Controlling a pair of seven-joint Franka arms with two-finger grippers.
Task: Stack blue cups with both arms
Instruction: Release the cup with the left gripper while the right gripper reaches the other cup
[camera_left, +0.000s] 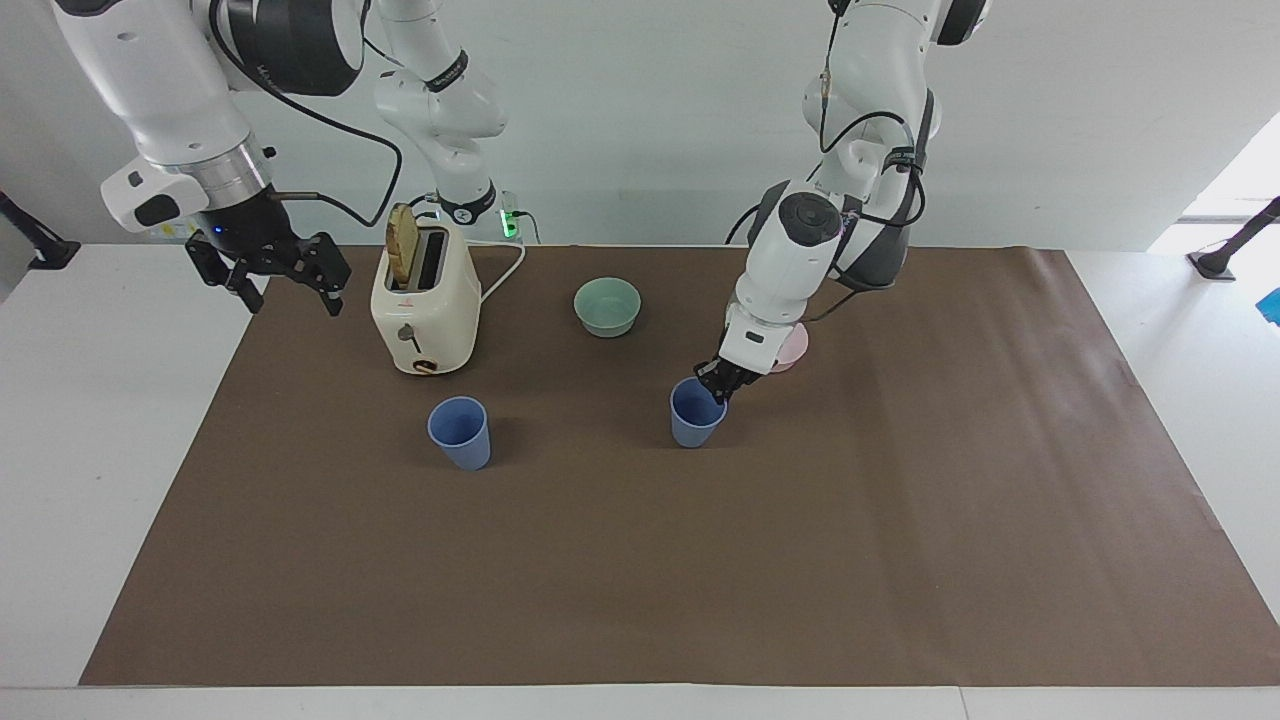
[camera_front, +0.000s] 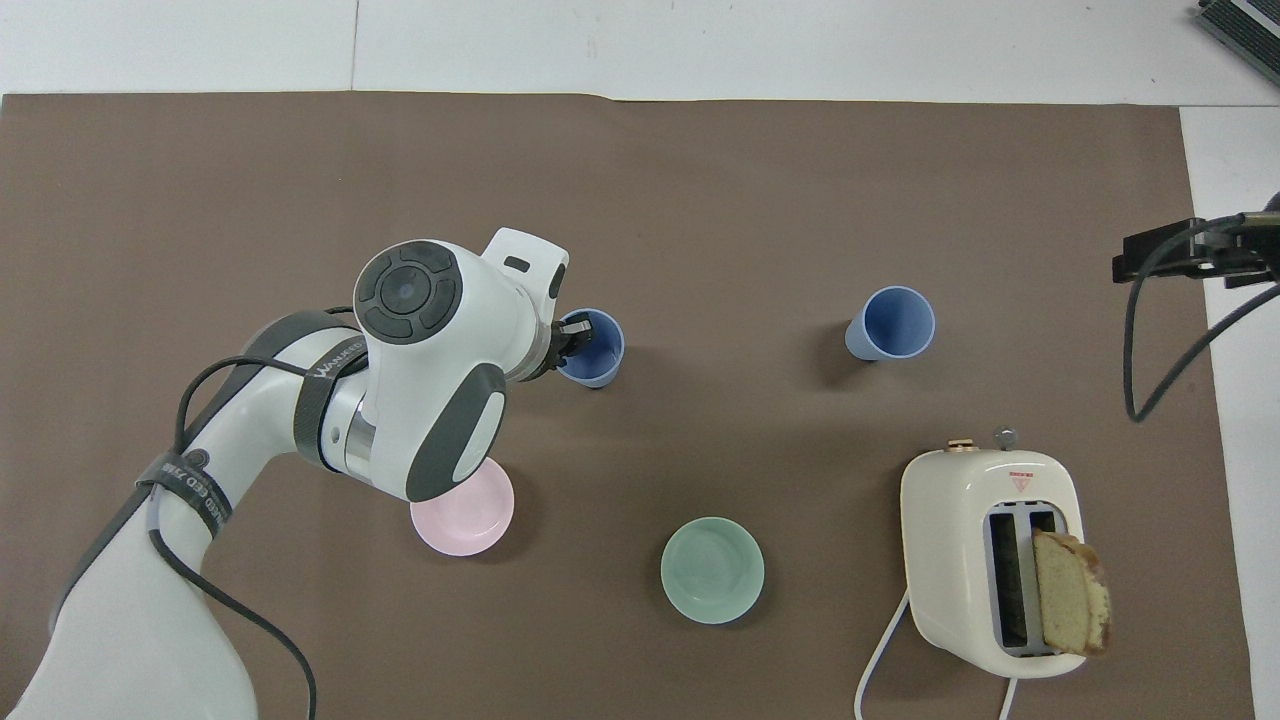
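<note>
One blue cup (camera_left: 695, 418) (camera_front: 596, 352) is upright near the middle of the brown mat. My left gripper (camera_left: 722, 385) (camera_front: 570, 335) is shut on its rim, on the side farthest from the right arm, one finger inside the cup. Whether the cup's base touches the mat I cannot tell. The other blue cup (camera_left: 460, 432) (camera_front: 892, 323) stands free on the mat toward the right arm's end, farther from the robots than the toaster. My right gripper (camera_left: 290, 295) (camera_front: 1130, 262) hangs open and empty in the air over the mat's edge at the right arm's end.
A cream toaster (camera_left: 425, 310) (camera_front: 985, 560) with a bread slice in one slot stands near the robots. A pale green bowl (camera_left: 607, 306) (camera_front: 712, 570) sits mid-table. A pink bowl (camera_left: 792, 348) (camera_front: 462, 508) lies partly under the left arm.
</note>
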